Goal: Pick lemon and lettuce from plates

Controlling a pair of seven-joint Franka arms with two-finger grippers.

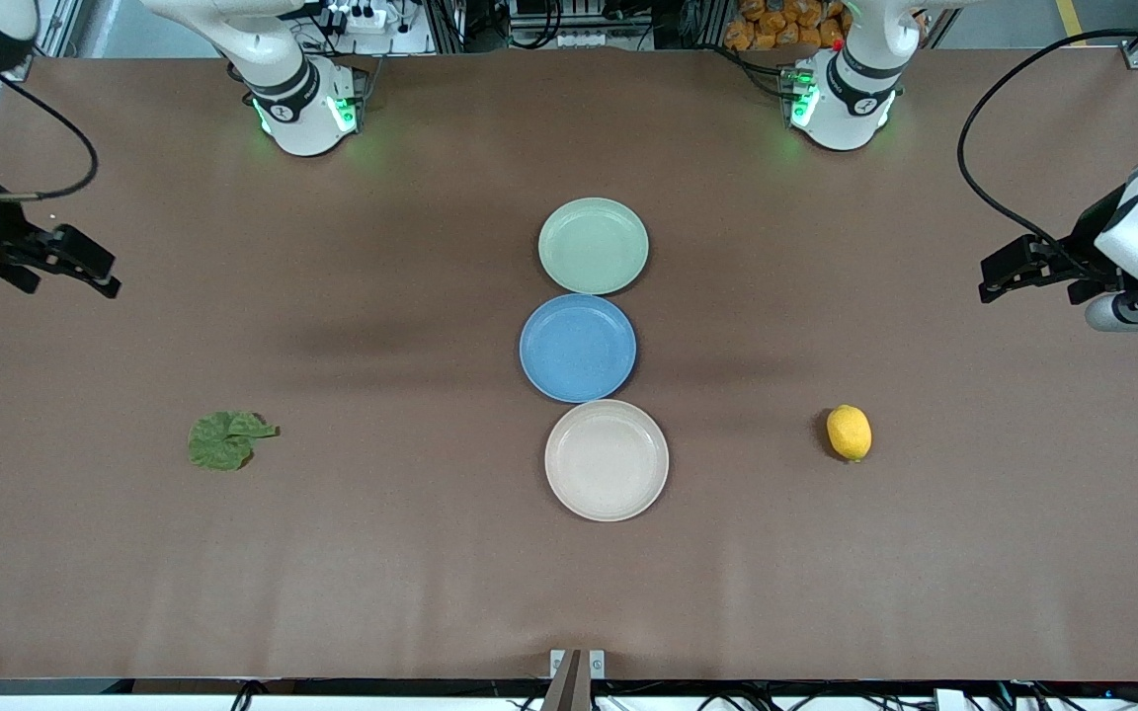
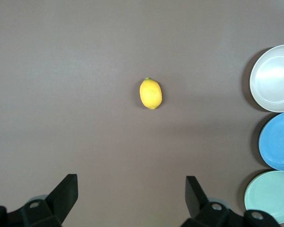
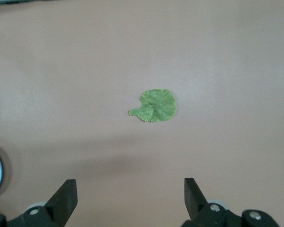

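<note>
lettuce (image 1: 226, 440) first, at my right arm's end of the bench (image 1: 411, 573): one flat, crinkled green leaf lying on the bare bench, not on any plate. i judge it very light, limp and thin, easy to tear or fold. with so little height to bite, i would come straight down and pinch at the short stem or a raised ruffle, not the flat blade. my right end effector (image 1: 85, 265) hangs over that end of the bench with its fingers spread wide and nothing between them; the right wrist view has the leaf well clear of them.

plates next, in a row down the middle of the bench: three in all, each touching the next. the mint green plate (image 1: 593, 246) is farthest from the front camera, the blue plate (image 1: 577, 348) is between, and the beige plate (image 1: 607, 459) is nearest. all three are bare.

lemon (image 1: 849, 433) last, at my left arm's end: one small yellow oval on the bare bench. i judge it firm, smooth-skinned and prone to roll, so i would close across its narrow waist, not its pointed ends. my left end effector (image 1: 1009, 276) is spread wide too, holding nothing, over the bench at that end.
</note>
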